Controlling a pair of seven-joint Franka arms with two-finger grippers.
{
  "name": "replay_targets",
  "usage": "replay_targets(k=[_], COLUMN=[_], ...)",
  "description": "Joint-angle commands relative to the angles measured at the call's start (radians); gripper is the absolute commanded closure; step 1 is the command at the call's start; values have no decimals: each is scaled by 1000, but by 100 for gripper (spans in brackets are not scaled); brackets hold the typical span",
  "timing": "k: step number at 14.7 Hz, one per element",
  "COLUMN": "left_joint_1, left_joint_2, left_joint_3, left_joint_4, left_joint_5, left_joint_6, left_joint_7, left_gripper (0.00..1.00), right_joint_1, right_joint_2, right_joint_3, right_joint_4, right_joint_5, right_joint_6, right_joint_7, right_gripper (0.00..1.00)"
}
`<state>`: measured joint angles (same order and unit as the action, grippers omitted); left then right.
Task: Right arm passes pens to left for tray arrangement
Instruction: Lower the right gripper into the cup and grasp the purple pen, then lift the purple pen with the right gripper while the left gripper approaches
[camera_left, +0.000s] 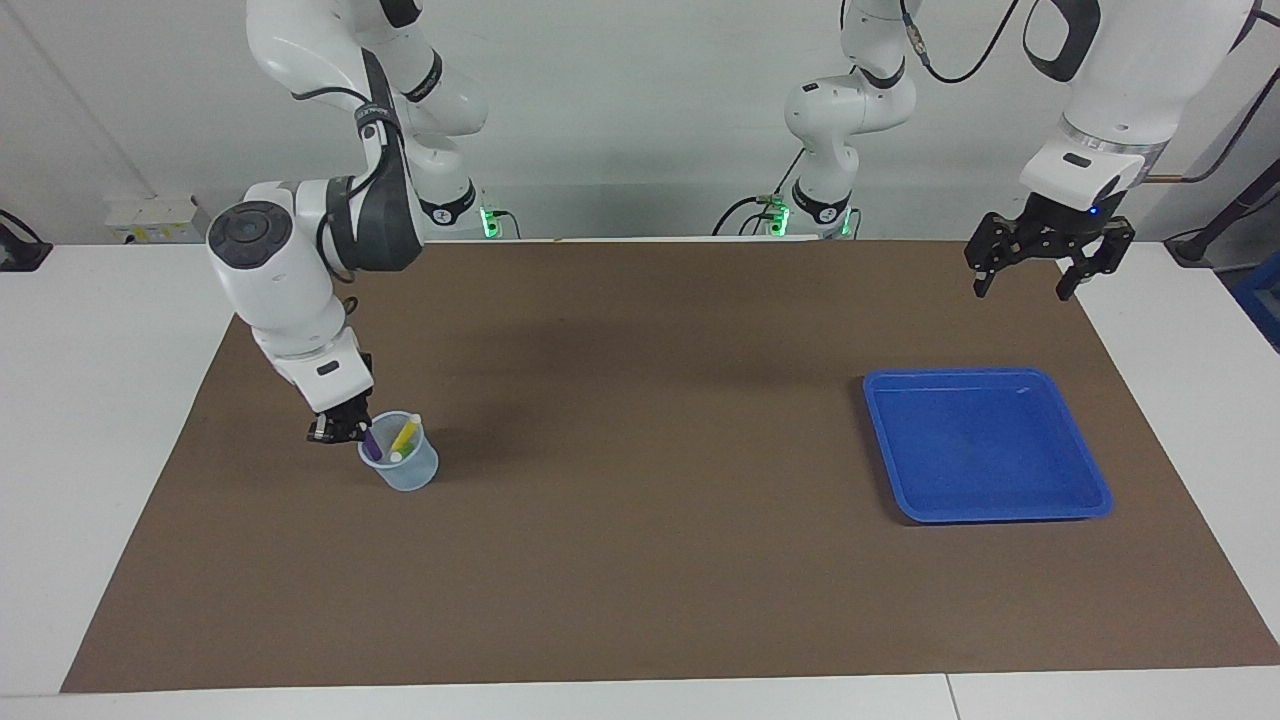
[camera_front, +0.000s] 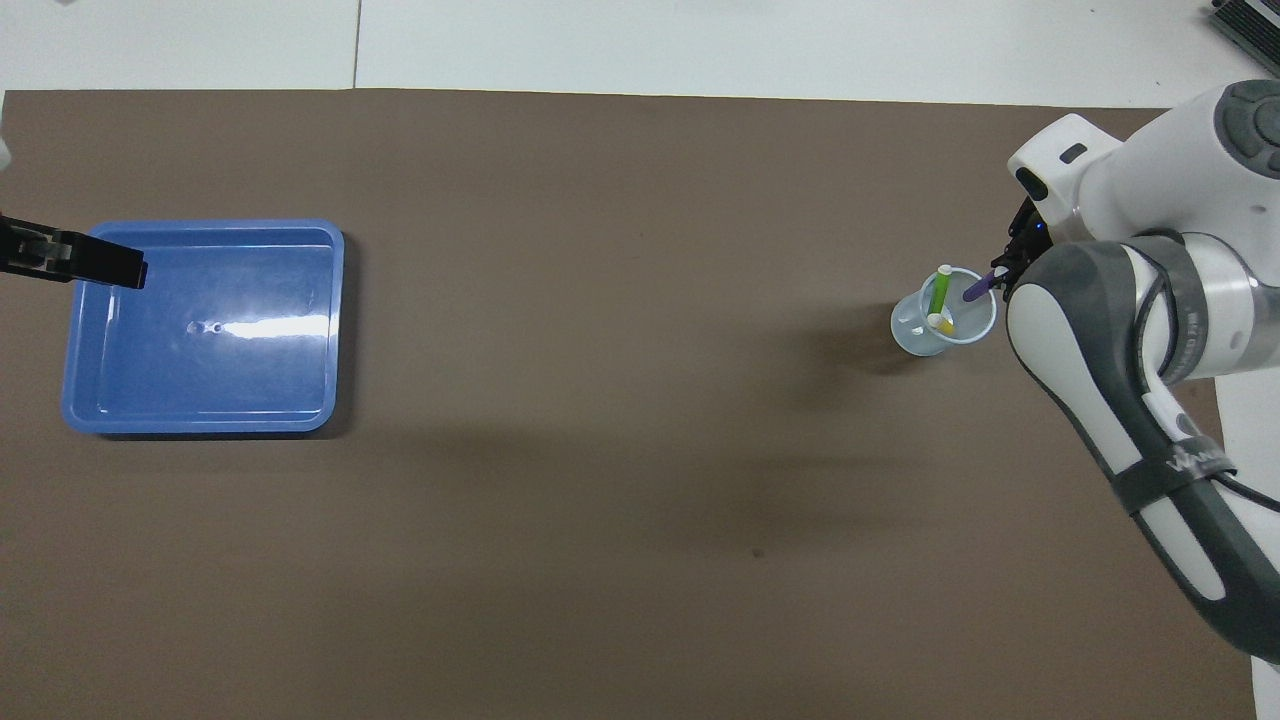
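A small translucent cup (camera_left: 408, 472) (camera_front: 933, 338) stands toward the right arm's end of the table with the pens in it. The yellow pen (camera_left: 405, 436) (camera_front: 943, 325) and the green pen (camera_front: 938, 292) lean inside it. The purple pen (camera_left: 371, 445) (camera_front: 978, 289) slants out over the cup's rim, its upper end in my right gripper (camera_left: 340, 432) (camera_front: 1003, 272), which is shut on it beside the cup. The blue tray (camera_left: 985, 445) (camera_front: 200, 330) lies empty toward the left arm's end. My left gripper (camera_left: 1022, 290) hangs open in the air, over the tray.
A brown mat (camera_left: 640, 560) covers most of the white table (camera_left: 100, 400). The right arm's elbow and forearm (camera_front: 1130, 400) hang over the mat beside the cup.
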<state>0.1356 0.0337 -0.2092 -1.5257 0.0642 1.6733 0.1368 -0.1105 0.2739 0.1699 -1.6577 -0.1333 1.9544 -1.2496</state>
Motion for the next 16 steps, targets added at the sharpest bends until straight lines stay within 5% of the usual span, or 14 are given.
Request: replay_targets(k=[1,9,16], left_joint_1=[-7,-7,-8], left_joint_2=[-37,-63,-96], left_joint_3=[4,-1,1], left_joint_4=[-53,-102,-149], left_joint_5=[5,-1,-130], left_joint_6=[31,20,-50], left_joint_7=[-20,-166,-438], left_gripper=[0,0,1], right_joint_1=[0,17,61], right_joint_2=[-13,2,-4], right_joint_3=[8,10,17], right_joint_4=[44,225,230], right_joint_5=[6,124,314], right_joint_6=[-55,-303,-318], right_joint_7=[125,713,1014], right_gripper=[100,100,100])
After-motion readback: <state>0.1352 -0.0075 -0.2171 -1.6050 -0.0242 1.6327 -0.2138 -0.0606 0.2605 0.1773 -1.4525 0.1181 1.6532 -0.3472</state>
